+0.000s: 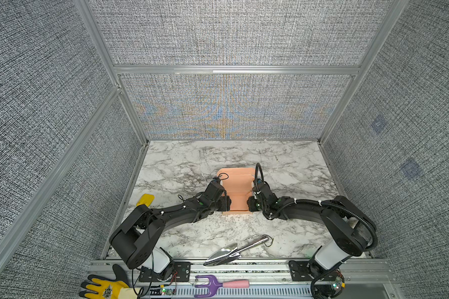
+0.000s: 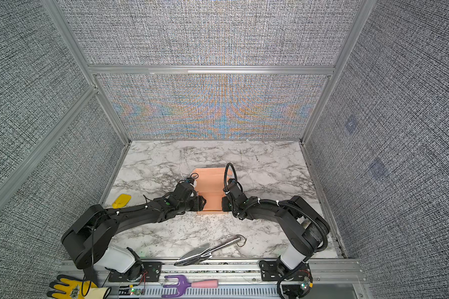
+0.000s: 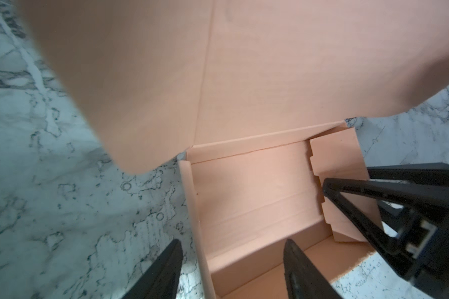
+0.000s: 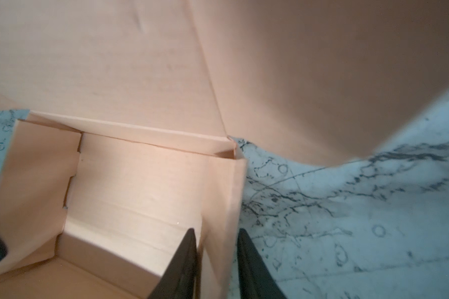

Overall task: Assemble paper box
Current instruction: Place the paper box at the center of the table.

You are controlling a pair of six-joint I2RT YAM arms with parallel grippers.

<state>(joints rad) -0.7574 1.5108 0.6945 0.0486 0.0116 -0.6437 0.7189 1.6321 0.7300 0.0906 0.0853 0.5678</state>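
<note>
The paper box is a salmon-pink mailer standing half folded in the middle of the marble table, its lid flap raised at the far side. My left gripper is open and straddles the box's left side wall, one finger outside and one inside. My right gripper is closing on the right side wall, a finger on each face. The notched inner flap of that wall leans into the box. In both top views the grippers face each other across the box's near end.
A shiny metal trowel lies near the table's front edge. A yellow tool lies at the left by the left arm. A purple hand fork with a pink handle and a yellow glove rest on the front rail. Grey fabric walls enclose three sides.
</note>
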